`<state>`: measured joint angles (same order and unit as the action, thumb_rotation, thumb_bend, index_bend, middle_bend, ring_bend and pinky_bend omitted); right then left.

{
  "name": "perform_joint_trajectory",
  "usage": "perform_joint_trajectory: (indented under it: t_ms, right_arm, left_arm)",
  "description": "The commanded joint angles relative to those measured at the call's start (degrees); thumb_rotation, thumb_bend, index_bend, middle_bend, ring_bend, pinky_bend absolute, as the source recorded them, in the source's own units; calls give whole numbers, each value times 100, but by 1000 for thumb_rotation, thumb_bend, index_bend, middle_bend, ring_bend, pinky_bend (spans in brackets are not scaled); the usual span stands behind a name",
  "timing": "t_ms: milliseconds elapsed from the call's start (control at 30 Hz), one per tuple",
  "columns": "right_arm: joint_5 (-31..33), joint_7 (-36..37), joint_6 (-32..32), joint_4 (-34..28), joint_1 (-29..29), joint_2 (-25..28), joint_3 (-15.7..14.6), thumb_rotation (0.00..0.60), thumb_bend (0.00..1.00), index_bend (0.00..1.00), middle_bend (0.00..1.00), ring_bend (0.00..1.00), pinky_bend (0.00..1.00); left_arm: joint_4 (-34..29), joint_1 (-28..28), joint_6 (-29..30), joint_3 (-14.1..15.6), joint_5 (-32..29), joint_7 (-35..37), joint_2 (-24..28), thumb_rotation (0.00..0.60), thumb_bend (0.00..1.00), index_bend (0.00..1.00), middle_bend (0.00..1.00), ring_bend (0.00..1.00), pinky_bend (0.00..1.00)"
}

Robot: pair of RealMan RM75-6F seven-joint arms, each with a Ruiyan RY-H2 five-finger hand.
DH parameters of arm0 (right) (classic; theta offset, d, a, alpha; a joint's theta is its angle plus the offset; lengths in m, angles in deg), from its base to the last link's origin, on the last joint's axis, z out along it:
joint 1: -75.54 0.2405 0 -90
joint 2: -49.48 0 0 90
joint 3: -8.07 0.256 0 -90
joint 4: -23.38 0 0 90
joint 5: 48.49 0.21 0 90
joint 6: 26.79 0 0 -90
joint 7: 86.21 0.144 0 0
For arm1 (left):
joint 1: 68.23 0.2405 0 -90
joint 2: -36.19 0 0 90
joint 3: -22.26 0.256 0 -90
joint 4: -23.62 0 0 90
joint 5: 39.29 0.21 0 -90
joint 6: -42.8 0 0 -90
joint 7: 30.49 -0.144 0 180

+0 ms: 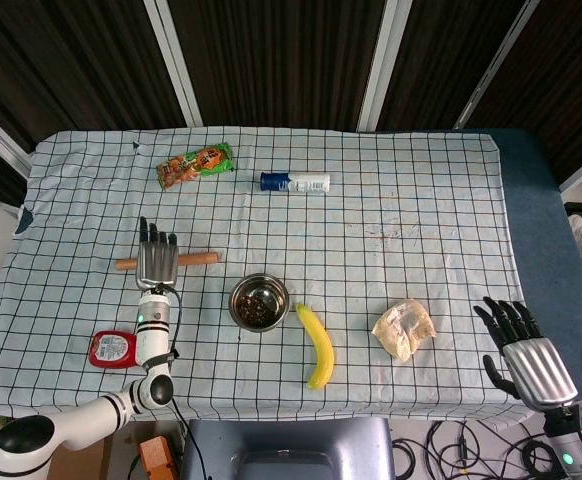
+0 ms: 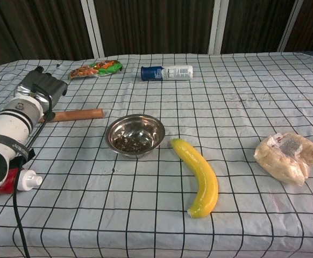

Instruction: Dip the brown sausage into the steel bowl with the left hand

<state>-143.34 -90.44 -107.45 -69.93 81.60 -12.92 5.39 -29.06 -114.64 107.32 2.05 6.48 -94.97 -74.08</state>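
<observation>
The brown sausage [image 1: 200,259] lies flat on the checked cloth, left of the steel bowl [image 1: 234,302]. My left hand [image 1: 157,255] is over the sausage's middle with its fingers straight, apart and pointing away from me, so it covers that part. It holds nothing. In the chest view the sausage [image 2: 79,115] sticks out to the right of the left hand [image 2: 41,85], and the bowl [image 2: 147,124] holds some dark bits. My right hand [image 1: 519,338] hangs over the table's front right corner with its fingers spread and nothing in them.
A banana [image 1: 318,345] lies just right of the bowl and a pale plastic bag [image 1: 404,329] further right. A red bottle [image 1: 113,349] lies beside my left forearm. At the back are a snack packet [image 1: 195,164] and a blue-and-white bottle [image 1: 295,183].
</observation>
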Motion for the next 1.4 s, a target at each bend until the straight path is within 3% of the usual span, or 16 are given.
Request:
perform_joint_trajectory:
  t_ms: [33, 333, 900, 1233, 1400]
  right_arm:
    - [1, 25, 2, -3, 8, 6, 3, 600, 457, 0, 0, 0, 0]
    - [10, 126, 26, 17, 24, 75, -16, 600, 458, 0, 0, 0, 0]
    - [146, 519, -66, 61, 2, 240, 63, 600, 457, 0, 0, 0, 0]
    - [165, 599, -100, 74, -16, 275, 72, 600, 458, 0, 0, 0, 0]
    - [159, 622, -101, 78, -14, 285, 71, 600, 457, 0, 0, 0, 0]
  left_arm:
    - [-16, -3, -87, -7, -65, 70, 19, 600, 344, 289, 306, 129, 14]
    - [233, -164, -215, 60, -66, 209, -200, 600, 344, 308, 306, 136, 13]
    - [1897, -478, -740, 141, 112, 629, -1054, 600, 345, 382, 379, 206, 7]
    - [2657, -558, -915, 257, 663, 1508, -1394, 600, 345, 525, 480, 284, 13]
    - [2824, -535, -675, 470, 1216, 2346, -1387, 600, 372, 633, 578, 345, 24]
